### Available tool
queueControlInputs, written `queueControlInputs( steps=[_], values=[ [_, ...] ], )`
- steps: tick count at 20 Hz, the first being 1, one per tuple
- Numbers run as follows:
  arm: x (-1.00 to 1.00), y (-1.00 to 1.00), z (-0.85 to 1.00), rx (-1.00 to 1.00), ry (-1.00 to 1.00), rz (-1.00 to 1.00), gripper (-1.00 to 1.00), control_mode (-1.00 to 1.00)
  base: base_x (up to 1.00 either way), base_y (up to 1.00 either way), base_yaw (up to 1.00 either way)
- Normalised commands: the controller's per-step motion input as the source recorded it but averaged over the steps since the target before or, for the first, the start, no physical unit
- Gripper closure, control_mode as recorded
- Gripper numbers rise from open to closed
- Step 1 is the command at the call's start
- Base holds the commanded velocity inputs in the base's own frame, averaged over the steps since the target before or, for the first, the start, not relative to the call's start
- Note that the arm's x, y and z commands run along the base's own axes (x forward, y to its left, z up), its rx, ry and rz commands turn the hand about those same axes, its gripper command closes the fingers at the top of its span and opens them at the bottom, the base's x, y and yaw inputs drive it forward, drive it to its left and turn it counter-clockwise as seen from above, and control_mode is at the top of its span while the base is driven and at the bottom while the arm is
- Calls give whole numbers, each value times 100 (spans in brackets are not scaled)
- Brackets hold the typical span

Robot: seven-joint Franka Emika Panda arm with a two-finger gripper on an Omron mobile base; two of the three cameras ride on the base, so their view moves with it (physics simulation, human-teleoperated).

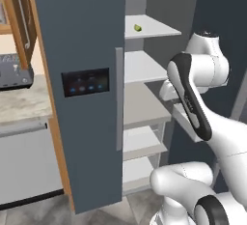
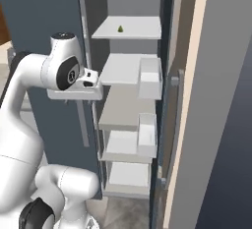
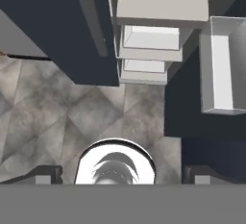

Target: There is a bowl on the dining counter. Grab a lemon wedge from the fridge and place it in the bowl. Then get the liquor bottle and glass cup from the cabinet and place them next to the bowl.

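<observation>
The tall dark slate-grey fridge (image 1: 82, 122) stands with its right door swung open, while the left door with the long grey vertical handle (image 1: 119, 98) and the black panel with blue lights (image 1: 85, 82) is closed. Inside, pale grey shelves (image 2: 128, 107) lie one above another. The tiny yellow lemon wedge (image 1: 137, 27) lies alone on the uppermost shelf in view, near its middle, and it is also seen in the right base view (image 2: 120, 29).

The white arm (image 1: 193, 98) is bent in front of the open compartment, at the level of the middle shelves, well below the wedge. The hand points down at the grey tiled floor (image 3: 57, 112). The tool (image 3: 120, 176) is released: its two dark finger tips (image 3: 45, 175) stand far apart at the bottom of the hand view, with nothing between them.

The open door carries white bins (image 2: 150, 78) on its inner side, just beside the shelves. To the left of the fridge a light marbled counter (image 1: 24, 101) carries a grey toaster (image 1: 14, 72), and a brown wooden wall cabinet (image 1: 19, 21) hangs above it.
</observation>
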Motion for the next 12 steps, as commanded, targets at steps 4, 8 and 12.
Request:
queueControlInputs(
  steps=[4, 8, 12],
  values=[
    [0, 0, 0, 0, 0, 0, -100, 100, 29, 47, -33],
    [0, 0, 0, 0, 0, 0, -100, 100, 42, 51, -34],
    [0, 0, 0, 0, 0, 0, -100, 100, 55, 34, -26]
  ],
)
